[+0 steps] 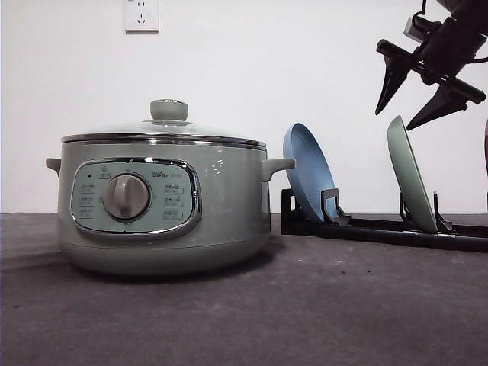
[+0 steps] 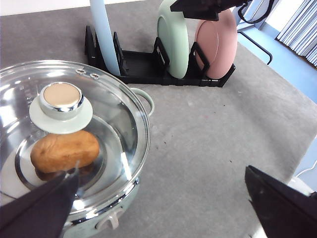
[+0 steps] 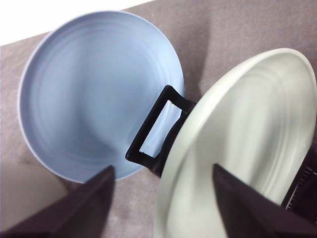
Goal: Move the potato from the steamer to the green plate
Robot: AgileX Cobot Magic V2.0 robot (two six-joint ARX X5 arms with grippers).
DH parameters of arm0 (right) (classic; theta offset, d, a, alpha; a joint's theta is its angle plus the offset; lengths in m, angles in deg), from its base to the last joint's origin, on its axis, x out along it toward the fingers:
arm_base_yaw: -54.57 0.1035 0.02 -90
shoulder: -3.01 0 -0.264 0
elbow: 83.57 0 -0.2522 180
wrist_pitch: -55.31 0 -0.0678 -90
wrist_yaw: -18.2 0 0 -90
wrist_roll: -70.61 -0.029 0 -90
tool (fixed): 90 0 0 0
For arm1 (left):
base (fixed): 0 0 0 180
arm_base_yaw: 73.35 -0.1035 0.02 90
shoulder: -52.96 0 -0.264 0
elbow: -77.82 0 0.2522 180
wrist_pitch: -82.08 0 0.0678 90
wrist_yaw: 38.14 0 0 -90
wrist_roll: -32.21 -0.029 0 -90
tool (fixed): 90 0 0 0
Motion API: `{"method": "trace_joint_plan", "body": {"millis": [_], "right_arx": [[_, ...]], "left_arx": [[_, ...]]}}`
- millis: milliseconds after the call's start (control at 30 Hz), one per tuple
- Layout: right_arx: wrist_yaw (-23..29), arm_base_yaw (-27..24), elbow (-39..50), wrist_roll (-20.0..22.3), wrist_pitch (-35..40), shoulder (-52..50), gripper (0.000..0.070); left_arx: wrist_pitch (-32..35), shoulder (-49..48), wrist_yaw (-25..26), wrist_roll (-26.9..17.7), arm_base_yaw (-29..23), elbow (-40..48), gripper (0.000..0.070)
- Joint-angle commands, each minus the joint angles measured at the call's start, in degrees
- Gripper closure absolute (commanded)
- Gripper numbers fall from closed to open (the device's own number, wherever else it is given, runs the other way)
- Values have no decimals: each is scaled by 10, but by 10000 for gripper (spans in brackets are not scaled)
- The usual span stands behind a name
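Observation:
The sage-green steamer stands at the left of the table with its glass lid on. Through the lid the orange-brown potato lies inside, under the green knob. The green plate stands on edge in a black rack at the right; it also shows close up as the green plate. My right gripper hangs open at that plate's rim, with the rim between its fingers. My left gripper is open above the steamer's near side, one finger over the lid.
A blue plate stands in the rack left of the green one, and a pink plate stands to the right of it. A wall socket sits on the white wall. Bare grey tabletop lies in front.

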Motion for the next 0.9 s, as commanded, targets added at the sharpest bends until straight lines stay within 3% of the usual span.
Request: {"method": "trace_joint_plan", "body": {"millis": [0,100,333,367,500,700,867], "right_arx": [[0,-1,-15,-5,8,17,374],[0,-1,-15,-5,9,21,390],[0,-1,-15,-6,9,25,683],[0,-1,-15,-6,9,25,700],[-5,-1,-15,-17,10,24,700],[-75,-11,-41,-39,8,6,700],[-102,-11,-53,-37,-3,-47,700]], "left_arx": [[-1,4,3,-7,3,-12,0],[-4,4,3,-7,3,-12,0],[-4,4,3,-7,3,-12,0],[-4,4,3,-7,3,-12,0],[-4,4,3,-7,3,-12,0],[-7,4,3,-9,3,-12,0],[-15,4,3,-16,3,-12,0]]}}
